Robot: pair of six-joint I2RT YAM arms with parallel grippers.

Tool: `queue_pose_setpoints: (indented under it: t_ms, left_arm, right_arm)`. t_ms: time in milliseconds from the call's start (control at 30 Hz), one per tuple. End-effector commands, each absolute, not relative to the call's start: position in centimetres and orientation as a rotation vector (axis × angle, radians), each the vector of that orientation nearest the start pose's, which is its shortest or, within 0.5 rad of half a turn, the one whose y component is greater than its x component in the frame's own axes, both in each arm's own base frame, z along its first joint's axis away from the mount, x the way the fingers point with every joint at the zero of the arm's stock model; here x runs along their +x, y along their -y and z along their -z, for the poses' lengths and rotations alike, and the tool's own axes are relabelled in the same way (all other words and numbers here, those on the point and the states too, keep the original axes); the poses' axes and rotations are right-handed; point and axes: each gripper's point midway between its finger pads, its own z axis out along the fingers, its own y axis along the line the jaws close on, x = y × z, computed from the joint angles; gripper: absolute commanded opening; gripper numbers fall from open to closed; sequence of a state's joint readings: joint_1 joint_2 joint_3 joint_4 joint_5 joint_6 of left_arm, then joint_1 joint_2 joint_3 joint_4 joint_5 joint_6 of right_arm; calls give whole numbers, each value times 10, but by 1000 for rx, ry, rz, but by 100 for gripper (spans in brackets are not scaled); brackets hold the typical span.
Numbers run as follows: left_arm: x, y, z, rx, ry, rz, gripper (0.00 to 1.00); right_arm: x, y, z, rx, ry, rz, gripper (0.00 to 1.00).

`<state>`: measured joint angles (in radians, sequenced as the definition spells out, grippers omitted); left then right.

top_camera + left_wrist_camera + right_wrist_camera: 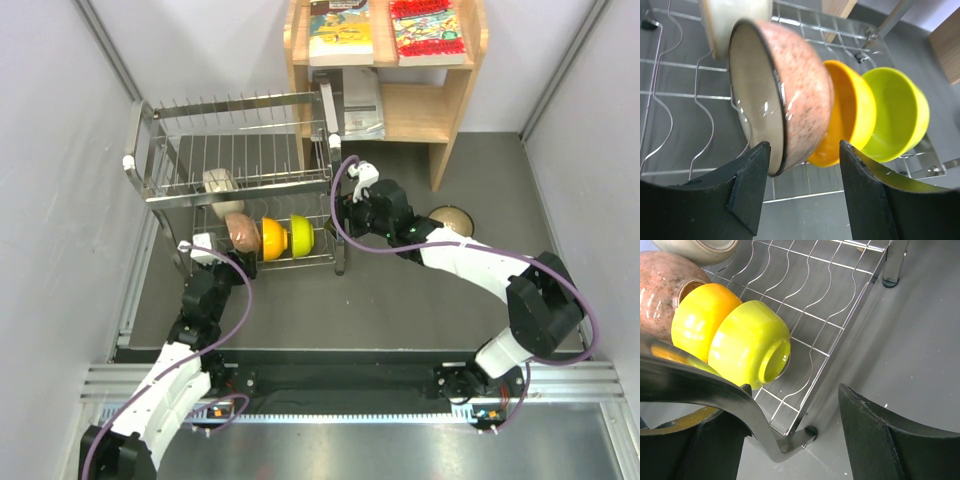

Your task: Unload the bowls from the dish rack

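Note:
The steel wire dish rack (240,140) stands at the back left. On its lower tier, standing on edge in a row, are a cream-white bowl (222,183), a pinkish-brown bowl (242,232), an orange bowl (273,238) and a yellow-green bowl (300,235). My left gripper (232,262) is open. In the left wrist view (802,170) its jaws straddle the lower rim of the pinkish-brown bowl (800,95), without closing on it. My right gripper (345,212) is open at the rack's right end. In the right wrist view (790,440) the yellow-green bowl (747,345) lies beyond the rack's steel side bar (715,390). No teal-blue bowl shows.
A wooden bookshelf (450,100) with books stands behind the rack's right end. A dull round bowl-like thing (455,218) lies on the table behind my right arm, partly hidden. Grey walls close in both sides. A metal rail (350,380) runs along the near edge.

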<state>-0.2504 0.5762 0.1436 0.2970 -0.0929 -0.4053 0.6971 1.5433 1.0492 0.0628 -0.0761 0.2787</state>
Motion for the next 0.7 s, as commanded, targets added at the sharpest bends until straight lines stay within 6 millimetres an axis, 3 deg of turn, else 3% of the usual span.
queue_pose_setpoints:
  t_ms: [0,267,400,667]
  left_arm:
    - [285,78,-163,-155,-1596,445,62]
    - [299,97,-143,-82,-1678,494,59]
    - [307,104,-137,-60,-1707,508,45]
    - [301,100,-141,-74,-1683,508,22]
  right_arm:
    - [372,-292,-177,-400,-2011,-553,69]
    - [372,-290,-178,-401,-2012,-547,69]
    - [372,-287,-177,-395,-2013,-537,69]
    - [372,-286,-175,-389,-2018,-539,69]
